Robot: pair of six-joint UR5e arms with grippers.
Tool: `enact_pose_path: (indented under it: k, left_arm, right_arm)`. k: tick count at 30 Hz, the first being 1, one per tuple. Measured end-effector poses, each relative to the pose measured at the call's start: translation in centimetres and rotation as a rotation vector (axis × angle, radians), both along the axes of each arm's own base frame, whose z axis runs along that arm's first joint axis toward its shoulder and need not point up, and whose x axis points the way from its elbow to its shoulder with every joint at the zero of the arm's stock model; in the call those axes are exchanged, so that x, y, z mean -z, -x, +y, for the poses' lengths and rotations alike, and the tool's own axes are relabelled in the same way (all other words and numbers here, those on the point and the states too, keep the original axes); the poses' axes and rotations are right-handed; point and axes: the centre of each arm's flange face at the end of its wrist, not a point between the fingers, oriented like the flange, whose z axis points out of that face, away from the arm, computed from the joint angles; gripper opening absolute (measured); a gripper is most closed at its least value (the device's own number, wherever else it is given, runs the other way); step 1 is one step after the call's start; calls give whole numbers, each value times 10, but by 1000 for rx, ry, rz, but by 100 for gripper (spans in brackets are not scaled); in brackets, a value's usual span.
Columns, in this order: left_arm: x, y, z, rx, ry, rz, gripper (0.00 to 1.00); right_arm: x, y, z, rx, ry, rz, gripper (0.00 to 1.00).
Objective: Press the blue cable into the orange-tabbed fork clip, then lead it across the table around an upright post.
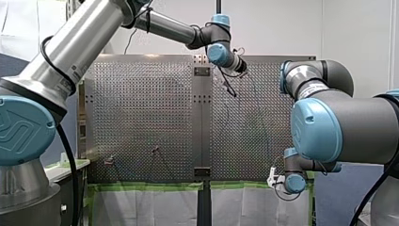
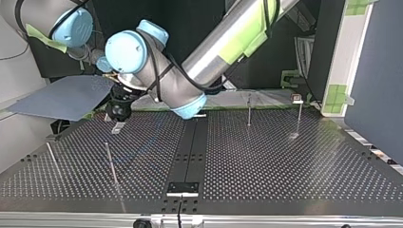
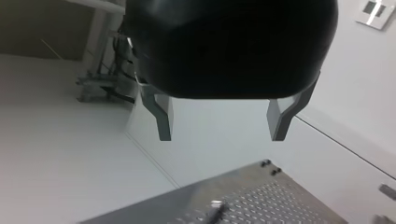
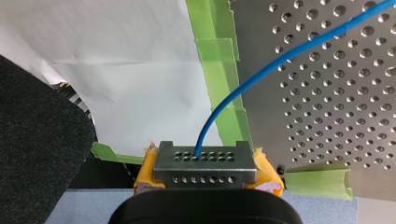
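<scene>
My right gripper [image 4: 205, 156] is closed on a holed metal block that the cable [image 4: 243, 88] comes out of, pinching the block between yellow pads [image 4: 267, 170] right at the taped edge of the table [image 4: 327, 107]. From there the cable runs loose out over the holes in 1 easy curve. My left gripper [image 3: 219, 136] is wide open with nothing in it, held high off the far side of the table, well apart from the work. I judge the task barely begun: the cable's block is in hand, but neither of the 2 steps is done. What I take for the clip [image 1: 109, 161] sits near that same edge at the front view's left, well apart from my right gripper. I can make out no cable in it, and its tab is too small to confirm. No cable rounds a post [image 2: 248, 110] either, as far as I can see. The table is perforated metal, split by a plain centre strip [image 2: 190, 152] and edged in green tape [image 4: 217, 70], with a white sheet [image 4: 130, 70] hanging below that edge. Pale walls [image 3: 355, 70] close the room behind.
</scene>
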Motion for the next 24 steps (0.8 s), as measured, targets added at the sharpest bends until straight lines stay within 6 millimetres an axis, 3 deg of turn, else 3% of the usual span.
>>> enact_pose_path:
  k: [6,16,24]
  left_arm:
    - [15,9,-20,-16,-35,21,100]
    - [37,-14,-33,-101,-55,17,100]
    - [17,-27,-34,-177,-3,-22,100]
  right_arm:
    - [0,2,0,6,-3,-6,0]
    - [0,3,-1,9,0,-9,0]
    - [0,4,-2,12,1,-12,0]
